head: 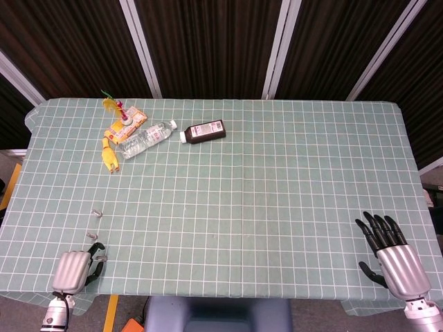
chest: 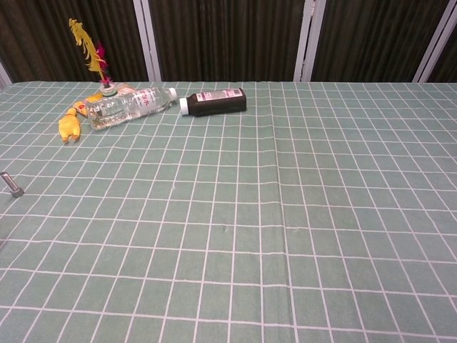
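My left hand lies at the near left edge of the table in the head view. Its fingers are curled in and I see a small metal bolt between thumb and fingertip. Another small metal bolt lies just beyond it, with a third bolt a little farther on. My right hand hovers at the near right corner, fingers spread and holding nothing. Neither hand appears in the chest view.
At the far left lie a dark bottle, a clear water bottle, a yellow rubber chicken, a feathered shuttlecock and a yellow packet. A green checked cloth covers the table.
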`<state>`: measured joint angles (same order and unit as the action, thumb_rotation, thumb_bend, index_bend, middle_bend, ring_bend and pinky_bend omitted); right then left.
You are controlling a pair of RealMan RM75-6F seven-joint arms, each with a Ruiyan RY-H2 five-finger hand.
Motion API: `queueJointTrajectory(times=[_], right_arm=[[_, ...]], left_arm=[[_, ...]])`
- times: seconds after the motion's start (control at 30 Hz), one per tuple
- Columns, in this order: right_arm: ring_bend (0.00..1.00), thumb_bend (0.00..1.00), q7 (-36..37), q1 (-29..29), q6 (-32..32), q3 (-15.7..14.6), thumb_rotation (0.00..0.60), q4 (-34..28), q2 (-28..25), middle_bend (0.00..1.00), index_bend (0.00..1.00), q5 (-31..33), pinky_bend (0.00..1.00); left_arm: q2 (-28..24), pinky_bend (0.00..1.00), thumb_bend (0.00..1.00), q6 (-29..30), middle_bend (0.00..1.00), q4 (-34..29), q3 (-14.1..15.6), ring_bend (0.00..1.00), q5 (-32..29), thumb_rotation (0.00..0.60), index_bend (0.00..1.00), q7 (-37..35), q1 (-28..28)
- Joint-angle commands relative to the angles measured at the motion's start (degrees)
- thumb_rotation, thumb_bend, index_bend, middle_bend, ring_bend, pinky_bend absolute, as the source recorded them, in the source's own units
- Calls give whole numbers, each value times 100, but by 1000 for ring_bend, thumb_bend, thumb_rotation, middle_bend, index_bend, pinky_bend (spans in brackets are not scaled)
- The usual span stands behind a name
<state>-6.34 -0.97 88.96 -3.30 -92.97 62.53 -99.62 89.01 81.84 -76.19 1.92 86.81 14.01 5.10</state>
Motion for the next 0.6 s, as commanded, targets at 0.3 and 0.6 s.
queueJointTrajectory(times=[0.3, 0.6], right_arm=[[0, 336, 14, -8, -12, 15, 600, 1, -4, 0, 0, 27, 0], [0, 336, -187, -105, -318, 77, 600, -40, 55, 0, 0, 278, 0]], left_arm=[[-788, 959, 382, 1344, 867, -579, 107, 857, 908, 600, 261, -659, -299], [-2035, 59, 384, 1745, 0, -1058, 134, 0, 1077, 600, 56, -1707, -374]])
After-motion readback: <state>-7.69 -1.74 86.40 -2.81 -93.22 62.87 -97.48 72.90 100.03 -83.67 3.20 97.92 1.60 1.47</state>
